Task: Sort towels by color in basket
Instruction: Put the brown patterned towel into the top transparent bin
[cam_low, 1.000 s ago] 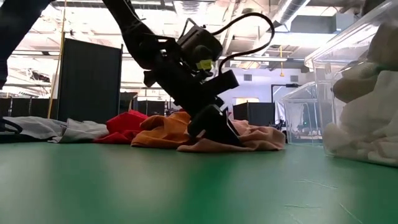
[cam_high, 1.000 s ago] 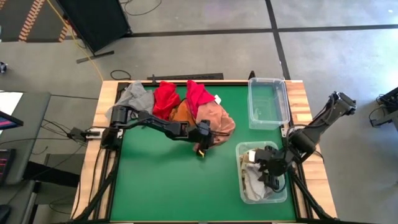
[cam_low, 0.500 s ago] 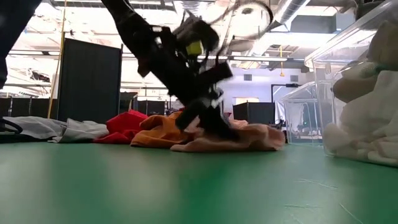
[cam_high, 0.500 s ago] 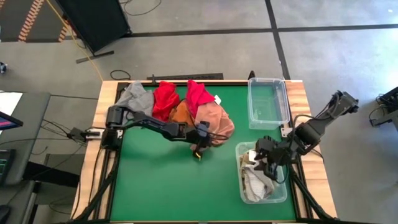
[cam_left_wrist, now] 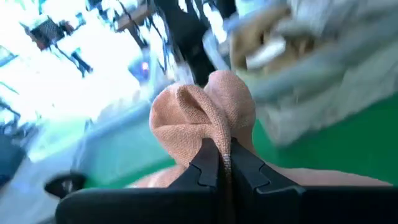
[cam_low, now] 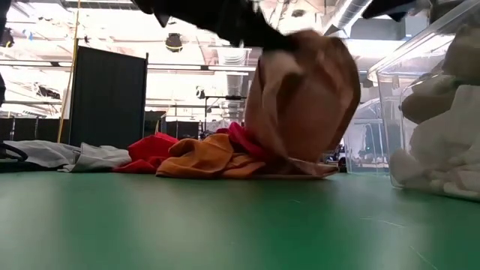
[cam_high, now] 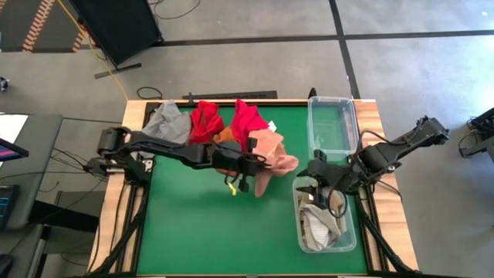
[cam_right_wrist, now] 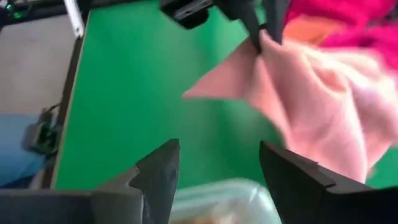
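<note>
Green-topped bench (cam_high: 193, 224): left end effector (cam_high: 248, 166), clamped on the soft pink cloth towel (cam_high: 270, 153), has just hoisted it off the pile; right end effector (cam_high: 316, 187) waits spread wide above the clear plastic bin (cam_high: 349, 245).

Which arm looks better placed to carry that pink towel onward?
The left: its end effector is shut on the soft pink cloth towel, lifting it. The right end effector hangs open beside it, holding nothing.

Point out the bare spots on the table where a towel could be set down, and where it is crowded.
Free: the green mat in front of the towel pile, and the empty bin. Crowded: the pile, the left gripper lifting the pink towel, the right gripper over the filled bin.
</note>
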